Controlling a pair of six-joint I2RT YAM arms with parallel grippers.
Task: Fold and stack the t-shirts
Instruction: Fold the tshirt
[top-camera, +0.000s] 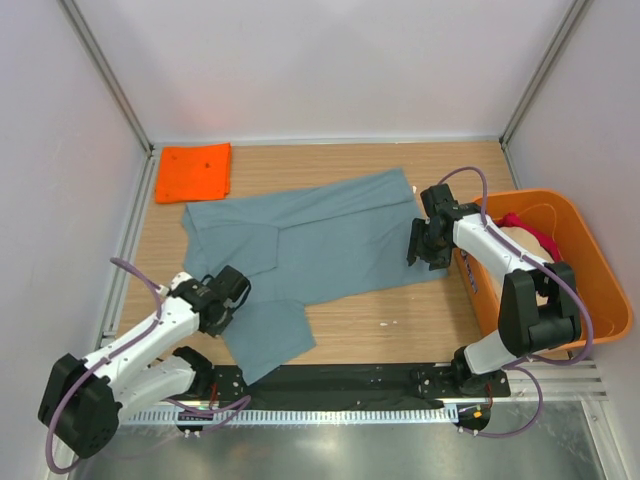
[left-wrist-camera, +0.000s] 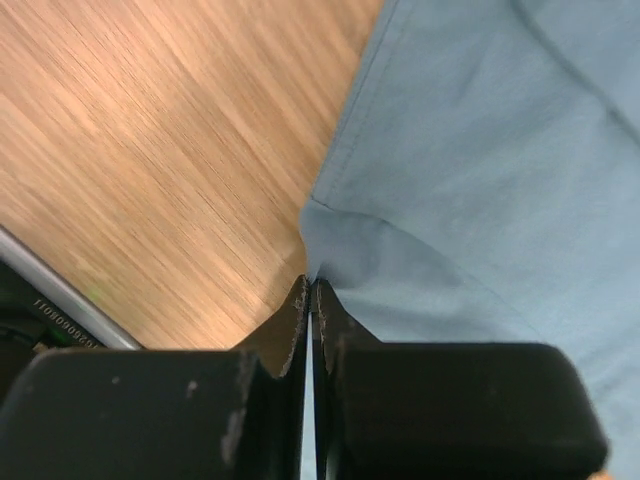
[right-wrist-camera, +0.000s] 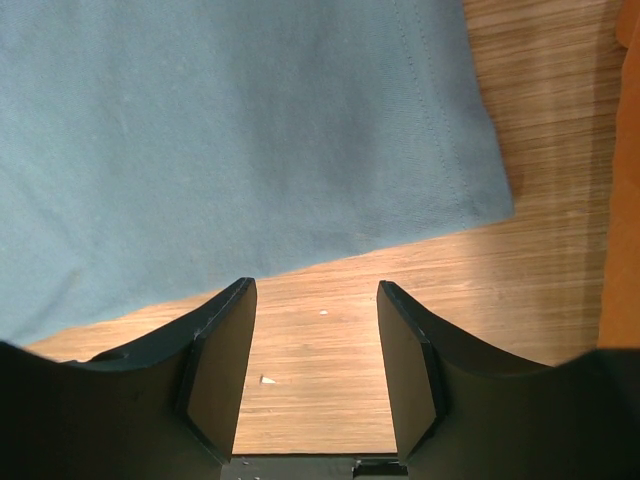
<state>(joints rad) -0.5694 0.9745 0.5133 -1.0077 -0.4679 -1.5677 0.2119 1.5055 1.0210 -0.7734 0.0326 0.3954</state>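
While I watch the overhead feed, the grey-blue t-shirt (top-camera: 330, 235) lies spread out across the middle of the table (top-camera: 400, 325), mostly flat, with one flap running down toward the arm bases.

My left gripper (left-wrist-camera: 310, 292) sits at that shirt's left edge, where the flap meets the body. On its wrist camera the two fingers are pressed together with only a hairline between them. Their tips meet the hem right at a small crease, so I read them as pinching the edge of the cloth.

My right gripper (right-wrist-camera: 315, 292) is at the shirt's right side, by its near right corner. Its jaws are spread wide with nothing between them. They are over bare wood, and the hem lies just beyond the fingertips.

A folded orange t-shirt (top-camera: 195, 172) rests just past the grey-blue shirt's far left corner, close to it but apart.

To the right of the grey-blue shirt, past the right arm, stands an orange tub (top-camera: 605, 300). A red t-shirt (top-camera: 537, 236) and some beige cloth (top-camera: 512, 246) are heaped at the tub's far end.
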